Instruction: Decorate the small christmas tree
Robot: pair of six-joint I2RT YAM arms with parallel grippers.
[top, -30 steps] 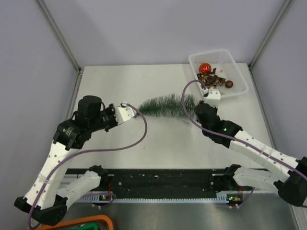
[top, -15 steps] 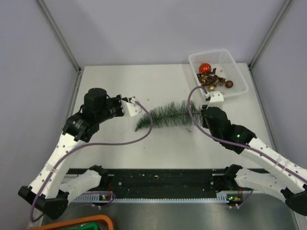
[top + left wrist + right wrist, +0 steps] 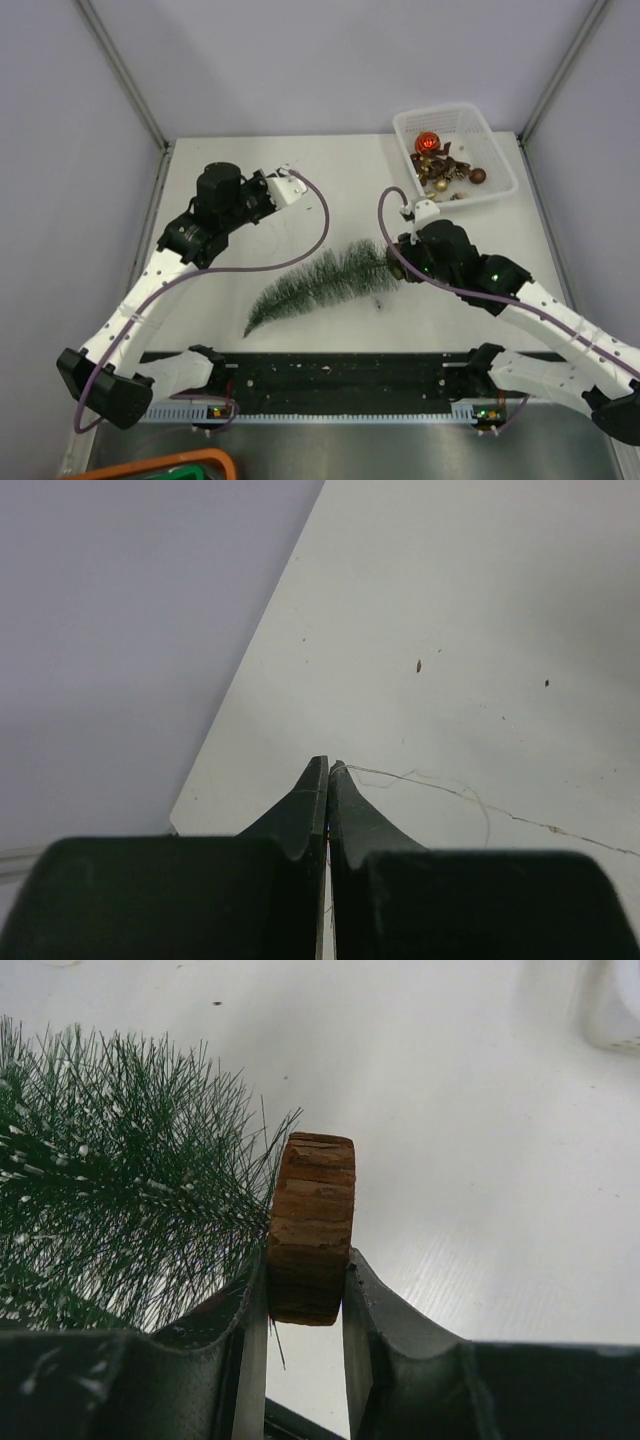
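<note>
1. The small christmas tree is lying slantwise over the middle of the table, toward its near half; its narrow tip is pointing to the near-left and its thick end is pointing to the right; whether the bristles are touching the tabletop cannot be told.
2. In the right wrist view its whitish-tipped green bristles are spreading to the left of the wooden disc base, which is standing on edge.
3. The right gripper is clamping that disc; its two dark fingers are pressing on the disc's flat faces, one on each side (the upper half of the disc is sticking out past the tips); from above, this gripper is sitting at the tree's thick end.
4. The left gripper is hanging over the far-left part of the table, well apart from the tree; its jaws are pressing together on a thin pale thread, as the left wrist view is showing; the thread is trailing off from the tips.
5. A purple cable is looping from the left wrist between that arm and the tree.
6. A white basket is sitting at the far-right corner, holding brown ornaments and a red bauble.
</note>
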